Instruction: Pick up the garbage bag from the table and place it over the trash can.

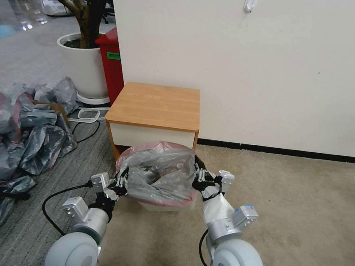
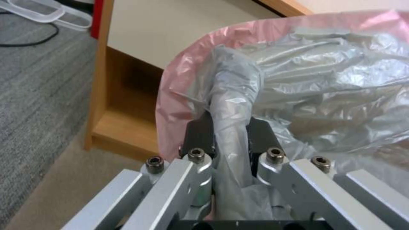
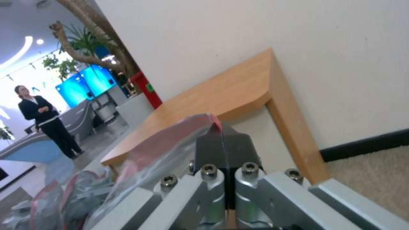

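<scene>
The bag [image 1: 157, 170] was off the worktop [image 1: 155, 105], spread over the can [image 1: 166, 207]; left tool [image 1: 119, 182] and right tool [image 1: 200, 178] gripped its rim, not yet released.

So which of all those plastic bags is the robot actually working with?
Find the small wooden side table with the orange-brown top against the white wall; a low cream-beige plastic bin stands on the carpet just before it. The thin translucent grey bag with a pink rim band is spread over that bin, pinched between the left gripper and right gripper. The heap of crumpled grey-and-pink bags lies untouched on the floor.
</scene>
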